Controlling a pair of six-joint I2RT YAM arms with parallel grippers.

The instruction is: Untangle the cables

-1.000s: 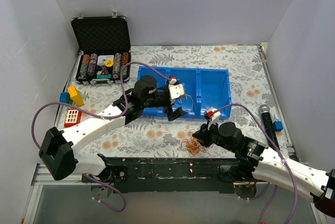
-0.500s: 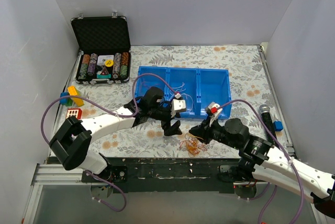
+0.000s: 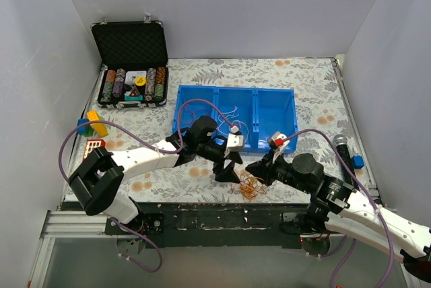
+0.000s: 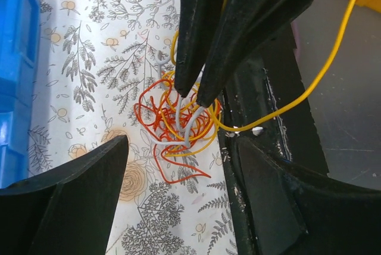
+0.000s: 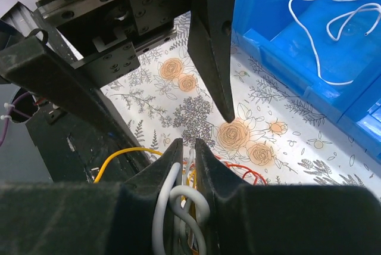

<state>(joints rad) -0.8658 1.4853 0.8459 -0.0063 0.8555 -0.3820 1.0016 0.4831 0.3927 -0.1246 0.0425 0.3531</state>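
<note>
The cables [image 3: 250, 185] are a small tangle of orange, red, yellow and white wires on the flowered cloth by the table's near edge. In the left wrist view the tangle [image 4: 177, 123] lies under the right gripper's fingers [image 4: 199, 46], and one yellow wire [image 4: 315, 82] trails off over the black rail. My right gripper [image 3: 251, 169] [image 5: 189, 143] is shut on white and yellow strands of the tangle. My left gripper [image 3: 229, 169] [image 4: 178, 207] is open and empty, its fingers [image 5: 213, 52] spread just beside and above the tangle.
A blue three-part bin [image 3: 276, 118] stands behind the grippers, with loose white wire [image 5: 333, 28] in its middle part. An open poker-chip case [image 3: 131, 66] is at the back left and coloured blocks [image 3: 94, 123] at the left. A black microphone [image 3: 341, 150] lies at the right.
My left gripper has come from over the bin down and forward to the tangle, still open. My right gripper has stayed at the tangle, shifting slightly.
</note>
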